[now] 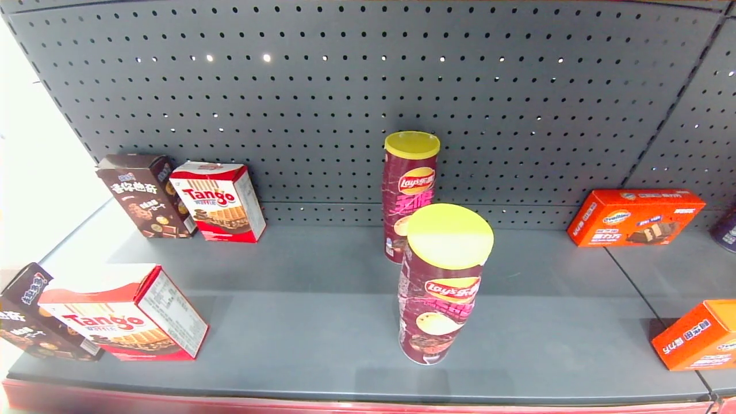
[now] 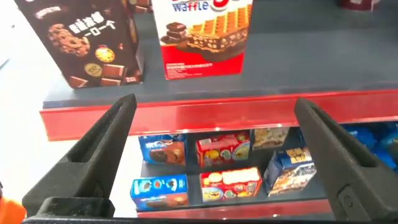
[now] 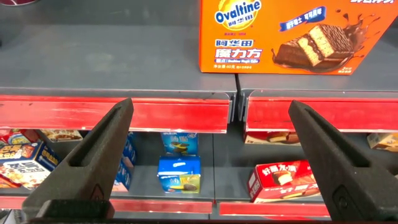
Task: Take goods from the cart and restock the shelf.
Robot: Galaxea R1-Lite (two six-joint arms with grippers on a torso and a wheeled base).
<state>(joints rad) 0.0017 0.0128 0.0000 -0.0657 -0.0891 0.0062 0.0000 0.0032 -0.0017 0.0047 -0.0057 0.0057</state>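
Observation:
Two maroon chip cans with yellow lids stand on the grey shelf [image 1: 299, 322], one near the front [image 1: 440, 287] and one behind it [image 1: 409, 192]. Red-and-white wafer boxes stand at the front left [image 1: 123, 313] and back left [image 1: 218, 201], each beside a dark brown cookie box [image 1: 144, 195]. Orange boxes sit at the back right [image 1: 635, 217] and front right [image 1: 696, 336]. My left gripper [image 2: 214, 134] is open, held just off the shelf's red front edge below a wafer box [image 2: 205, 37]. My right gripper [image 3: 211, 134] is open too, in front of an orange box [image 3: 292, 34].
A perforated grey back panel [image 1: 368, 86] closes the shelf behind. A red price strip [image 3: 124, 112] runs along the front edge. Lower shelves hold small blue boxes [image 3: 180, 174] and red boxes [image 2: 224, 149]. A seam [image 1: 638, 282] divides the shelf on the right.

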